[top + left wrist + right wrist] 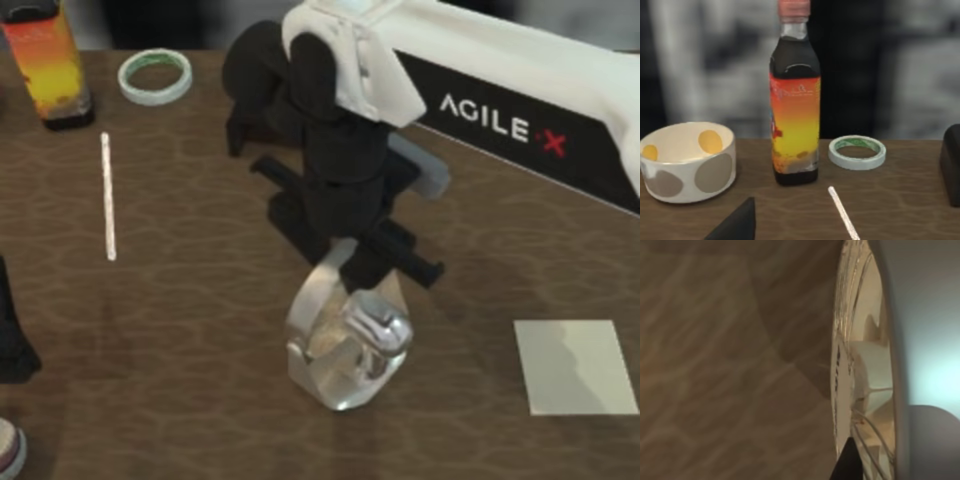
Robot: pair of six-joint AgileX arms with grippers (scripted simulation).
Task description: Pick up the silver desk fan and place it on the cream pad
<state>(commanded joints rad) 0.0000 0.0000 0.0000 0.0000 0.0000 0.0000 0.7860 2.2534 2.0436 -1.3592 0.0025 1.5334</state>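
Silver desk fan mid-bench beneath right pincer, finger state indiscernible; judged rigid, slippery chrome, best gripped across thin ring; cream pad well right.

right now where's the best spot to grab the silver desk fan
Grip the silver desk fan by its thin ring rim, coming from above. It stands upright, the rim's top edge exposed; the right gripper hangs just over it. The rounded motor housing looks slippery.
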